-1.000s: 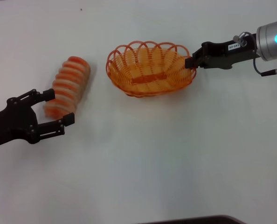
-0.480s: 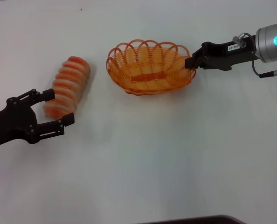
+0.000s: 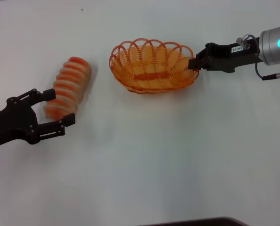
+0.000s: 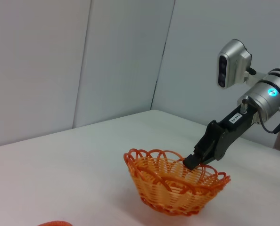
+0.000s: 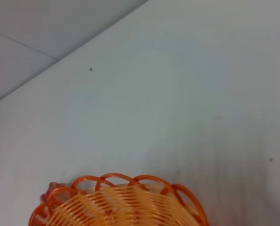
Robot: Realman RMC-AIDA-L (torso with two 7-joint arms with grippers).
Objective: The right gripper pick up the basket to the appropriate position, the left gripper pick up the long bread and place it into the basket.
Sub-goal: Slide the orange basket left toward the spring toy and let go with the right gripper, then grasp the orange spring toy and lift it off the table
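The orange wire basket [image 3: 130,82] sits at the table's centre back. My right gripper [image 3: 194,63] is shut on the basket's right rim; the left wrist view shows this right gripper [image 4: 193,162] clamped on the rim of the basket [image 4: 177,193]. In the right wrist view only the looped top of the basket [image 5: 121,205] shows. The long bread [image 3: 73,82], orange and cream ridged, lies on the left, pointing away from me. My left gripper [image 3: 60,108] is open, its two fingers on either side of the bread's near end. A sliver of the bread [image 4: 53,223] shows in the left wrist view.
The white table [image 3: 154,155] stretches bare in front of the basket and bread. A grey wall [image 4: 121,61] stands behind the table. A dark edge [image 3: 201,222] runs along the table's near side.
The right gripper has shifted the basket slightly away from me and a little to the right. The left arm and the bread have not moved.
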